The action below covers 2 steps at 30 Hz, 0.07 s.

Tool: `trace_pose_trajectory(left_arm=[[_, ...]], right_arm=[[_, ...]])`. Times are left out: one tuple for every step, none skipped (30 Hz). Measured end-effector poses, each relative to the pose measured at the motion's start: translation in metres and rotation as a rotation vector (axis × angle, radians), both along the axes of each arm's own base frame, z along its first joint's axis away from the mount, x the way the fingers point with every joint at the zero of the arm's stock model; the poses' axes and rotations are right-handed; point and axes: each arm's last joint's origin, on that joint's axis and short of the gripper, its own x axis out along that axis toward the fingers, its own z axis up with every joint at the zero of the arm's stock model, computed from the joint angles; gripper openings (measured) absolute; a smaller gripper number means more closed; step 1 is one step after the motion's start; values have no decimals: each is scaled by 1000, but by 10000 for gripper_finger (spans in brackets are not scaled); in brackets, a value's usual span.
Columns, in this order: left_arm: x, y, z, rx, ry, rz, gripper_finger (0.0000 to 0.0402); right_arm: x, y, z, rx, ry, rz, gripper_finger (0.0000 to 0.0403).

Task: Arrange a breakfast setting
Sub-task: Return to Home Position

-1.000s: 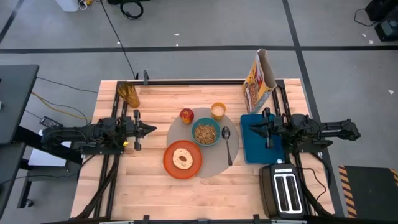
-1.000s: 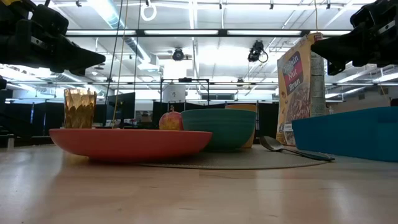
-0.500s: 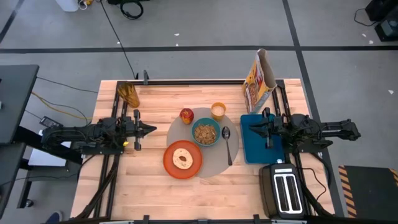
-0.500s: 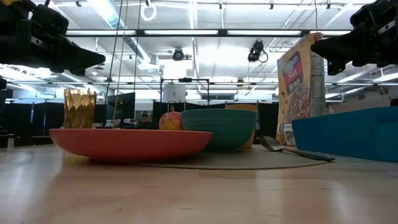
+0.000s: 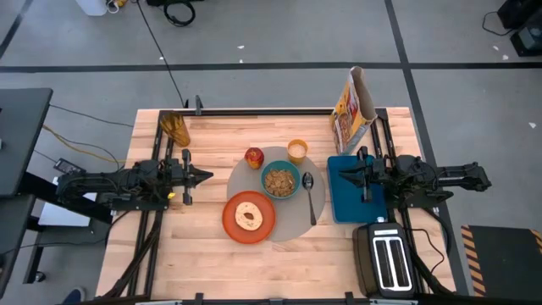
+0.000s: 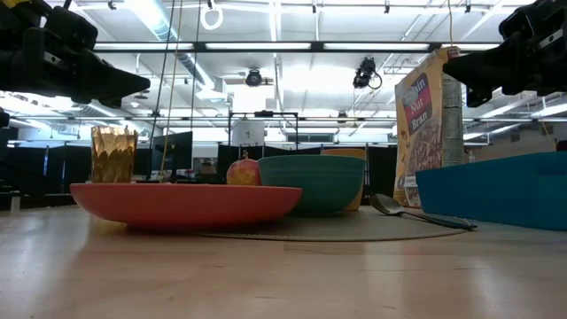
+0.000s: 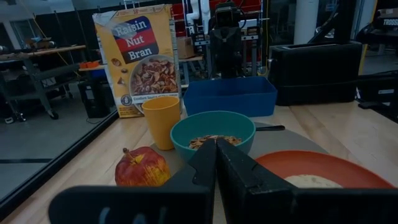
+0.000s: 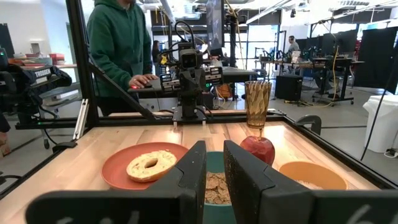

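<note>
Left gripper [image 5: 206, 176], fingers together, is hanging over bare table [image 5: 199, 229] beside the placemat [image 5: 292, 224]. Right gripper [image 5: 345, 175], fingers slightly apart, is hovering above the blue tray [image 5: 345, 207]

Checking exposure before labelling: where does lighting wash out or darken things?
Low view: bright ceiling strip lights face the camera; left gripper and right gripper show dark against them. High view: even light, no glare on the large round grey placemat.

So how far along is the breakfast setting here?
Looks done: bagel on the orange plate, cereal in the teal bowl, spoon right of it, apple and cup beside it, all on the grey placemat. In hand: nothing; left hand and right hand hang empty at either side. Nothing visibly left.
</note>
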Motion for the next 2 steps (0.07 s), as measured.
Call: trace_pose_trajectory(left_arm=[[0,0,0,0,0,0,20],[0,0,0,0,0,0,20]], right_arm=[[0,0,0,0,0,0,64],[0,0,0,0,0,0,64]])
